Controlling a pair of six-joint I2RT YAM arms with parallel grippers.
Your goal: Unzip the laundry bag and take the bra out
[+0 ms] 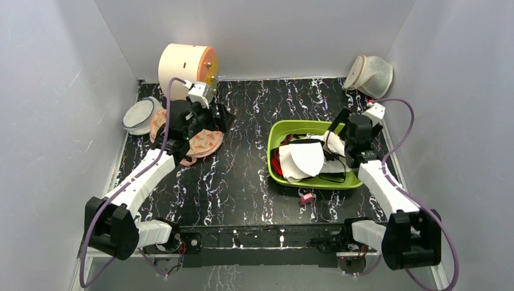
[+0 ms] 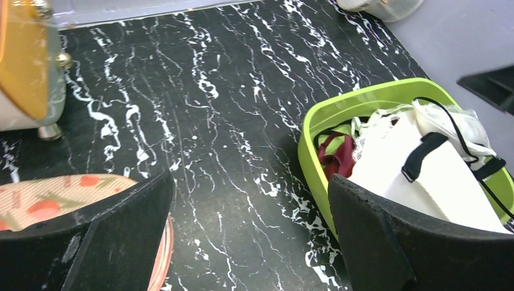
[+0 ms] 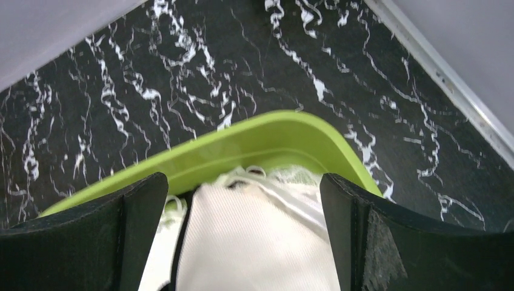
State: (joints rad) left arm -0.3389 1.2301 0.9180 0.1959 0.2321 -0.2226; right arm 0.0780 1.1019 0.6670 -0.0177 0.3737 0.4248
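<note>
The laundry bag, a white mesh dome, leans in the back right corner; its edge also shows at the top of the left wrist view. The bra is out of view. My left gripper is open over bare table at the back left, one finger above a pink patterned pouch. My right gripper is open above the green tub. Its fingers straddle a white garment without closing on it. My left gripper is far from the laundry bag.
The green tub holds white garments with black trim and something dark red. A cream toy washer drum stands at the back left, a grey-rimmed white disc beside the pouch. A small pink object lies before the tub.
</note>
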